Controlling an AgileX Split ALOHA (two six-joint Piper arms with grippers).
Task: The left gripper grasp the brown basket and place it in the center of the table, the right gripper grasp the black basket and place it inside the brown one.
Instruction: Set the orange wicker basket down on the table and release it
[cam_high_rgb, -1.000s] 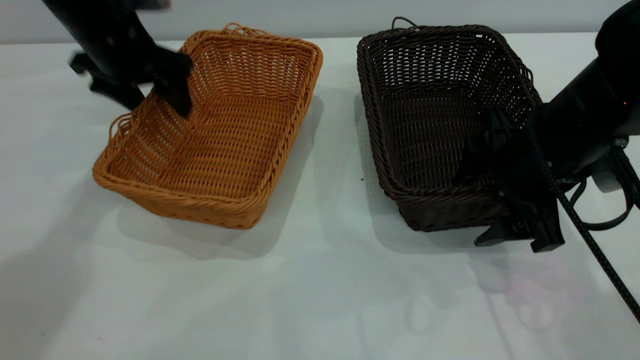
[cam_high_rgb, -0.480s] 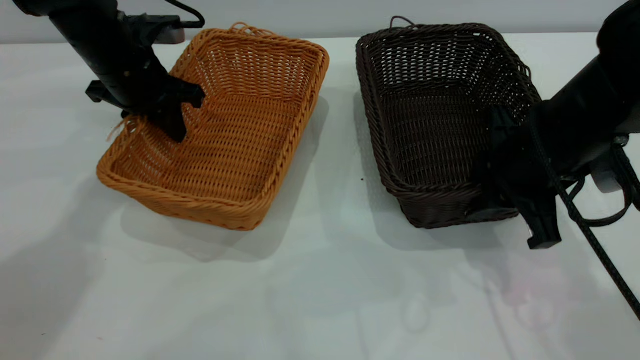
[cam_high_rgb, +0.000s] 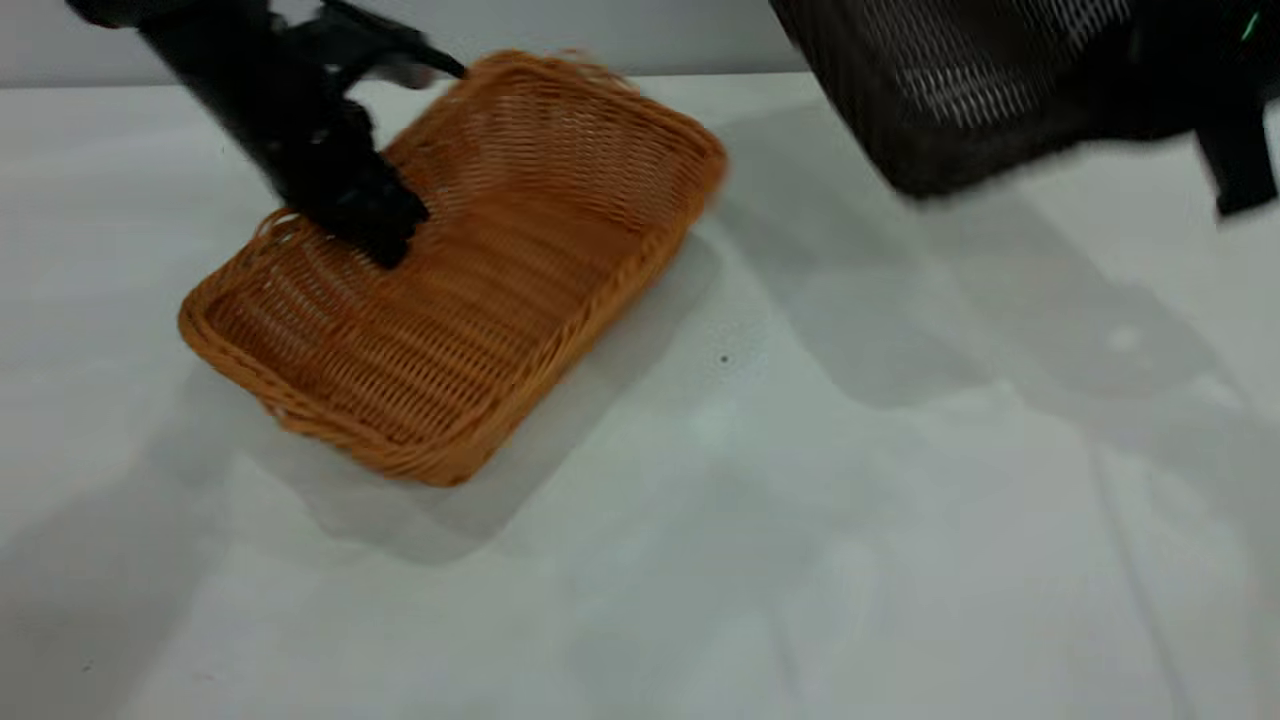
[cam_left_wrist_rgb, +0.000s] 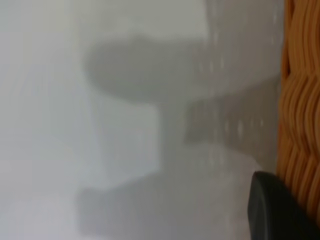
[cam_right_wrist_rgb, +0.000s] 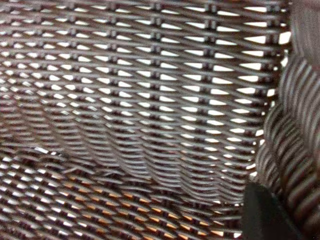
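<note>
The brown basket (cam_high_rgb: 500, 290) rests on the table (cam_high_rgb: 800, 520), left of centre and turned at an angle. My left gripper (cam_high_rgb: 375, 235) is shut on its far-left rim. In the left wrist view the orange braided rim (cam_left_wrist_rgb: 300, 100) sits against one black finger (cam_left_wrist_rgb: 272, 210). The black basket (cam_high_rgb: 960, 90) hangs tilted in the air at the back right, clear of the table. My right gripper (cam_high_rgb: 1235, 160) is shut on its right rim. In the right wrist view the dark weave (cam_right_wrist_rgb: 150, 100) fills the frame, with the rim (cam_right_wrist_rgb: 295, 130) beside a finger (cam_right_wrist_rgb: 265, 215).
The black basket's shadow (cam_high_rgb: 950, 300) falls on the table right of the brown basket. A small dark speck (cam_high_rgb: 724, 358) lies near the table's middle. A grey wall runs along the table's far edge.
My left gripper has pulled and turned the brown basket to the right. My right gripper has lifted the black basket off the table, up and toward the back.
</note>
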